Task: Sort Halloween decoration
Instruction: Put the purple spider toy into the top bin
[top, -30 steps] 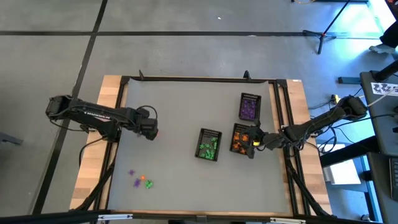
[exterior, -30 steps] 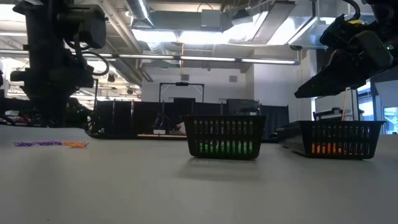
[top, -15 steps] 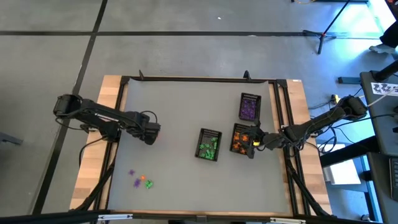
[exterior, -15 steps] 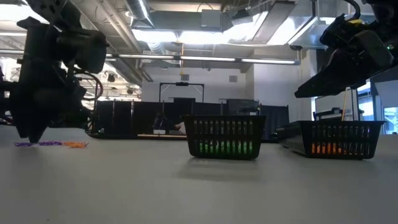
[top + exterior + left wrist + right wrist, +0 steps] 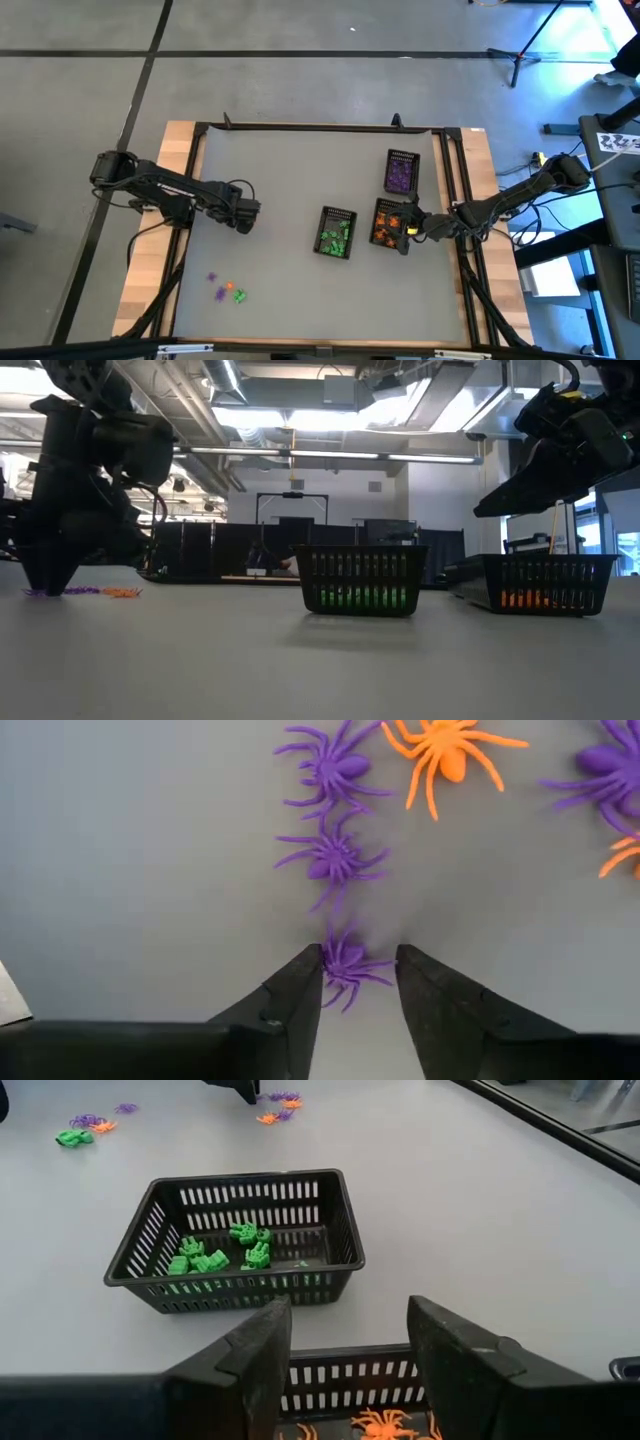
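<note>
Several small purple spiders (image 5: 335, 855) and orange spiders (image 5: 448, 758) lie flat on the grey table. My left gripper (image 5: 358, 970) is open and points down at the table; its fingertips stand on either side of one purple spider (image 5: 347, 963). In the high view my left gripper (image 5: 245, 212) hides this cluster. A second small cluster of trinkets (image 5: 226, 290) lies near the front left. My right gripper (image 5: 348, 1345) is open and empty, above the basket of orange trinkets (image 5: 388, 222). My left gripper comes from above with its fingertips (image 5: 305, 975) close on either side of the purple spider, which lies flat on the table. The spider's legs (image 5: 325, 952) reach up to one finger; I cannot tell whether the fingers touch it.
Three black mesh baskets stand right of the middle: one with green trinkets (image 5: 336, 232), one with orange ones, one with purple ones (image 5: 401, 172). The green basket also shows in the right wrist view (image 5: 235, 1240) and the low view (image 5: 362, 580). The black frame (image 5: 320, 127) borders the table.
My left gripper has come down from well above the table to table level, shifting slightly toward the near and right edges, and now stands with its tips at the spider cluster. My right gripper has kept still.
</note>
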`<state>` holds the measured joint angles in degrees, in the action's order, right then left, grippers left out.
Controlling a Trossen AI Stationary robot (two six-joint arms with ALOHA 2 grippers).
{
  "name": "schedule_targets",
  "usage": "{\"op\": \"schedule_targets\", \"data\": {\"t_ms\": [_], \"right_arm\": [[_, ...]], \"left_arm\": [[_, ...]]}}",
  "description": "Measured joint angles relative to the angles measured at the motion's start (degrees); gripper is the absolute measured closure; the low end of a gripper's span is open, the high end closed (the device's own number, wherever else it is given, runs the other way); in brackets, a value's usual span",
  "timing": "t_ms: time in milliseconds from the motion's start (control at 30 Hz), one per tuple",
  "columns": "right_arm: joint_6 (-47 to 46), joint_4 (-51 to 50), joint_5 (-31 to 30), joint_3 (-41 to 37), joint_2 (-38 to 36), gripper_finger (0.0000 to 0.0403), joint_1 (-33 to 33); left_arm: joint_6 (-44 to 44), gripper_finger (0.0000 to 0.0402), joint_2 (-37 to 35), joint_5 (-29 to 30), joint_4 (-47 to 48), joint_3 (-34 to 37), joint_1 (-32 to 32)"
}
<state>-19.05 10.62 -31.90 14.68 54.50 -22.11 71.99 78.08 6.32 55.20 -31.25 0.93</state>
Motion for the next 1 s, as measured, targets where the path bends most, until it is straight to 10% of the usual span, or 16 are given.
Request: {"op": "schedule_targets", "data": {"t_ms": [333, 1000], "right_arm": [[-0.1, 0.0, 0.0, 0.0, 0.0, 0.0205, 0.0], [0.2, 3.4, 0.0, 0.0, 0.0, 0.0205, 0.0]], "left_arm": [[-0.9, 0.0394, 0.1, -0.9, 0.1, -0.7, 0.0], [-18.3, 0.0401, 0.2, 18.4, -2.1, -25.6, 9.2]]}}
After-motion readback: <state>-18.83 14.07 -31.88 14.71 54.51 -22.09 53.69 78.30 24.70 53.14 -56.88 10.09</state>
